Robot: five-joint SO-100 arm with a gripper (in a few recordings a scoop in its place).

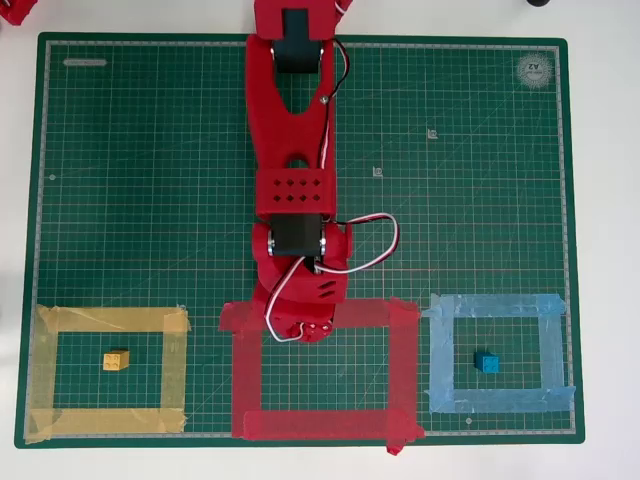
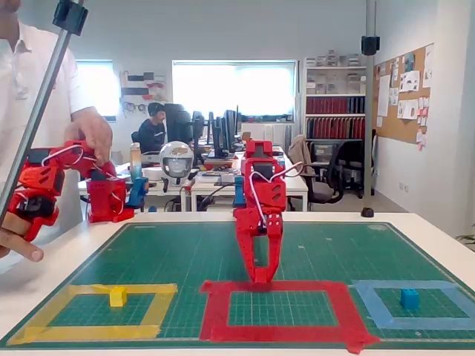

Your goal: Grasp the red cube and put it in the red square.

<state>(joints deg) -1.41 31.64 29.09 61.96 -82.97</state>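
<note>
Red cube: held between the tips of the fingers, hard to tell from the arm's own red plastic against red tape.

Red square: tape outline at the near middle of the green cutting mat, open mat inside it with nothing resting there in either view. Yellow tape outline to its left in the overhead view holds the yellow cube; light-blue tape outline to the right holds the blue cube.

Gripper: pointed down, tip resting at or just above the far strip of the red square, on the edge nearest the arm's base. In the fixed view the two fingers run down with a gap between them and hold the red cube between their tips.

Jaws: look nearly together, clamped on the cube.

Progress, as a judgement: the cube is not lying free inside the square, so placement is not shown done. The arm is at the square's border, either carrying or about to set down.
</note>
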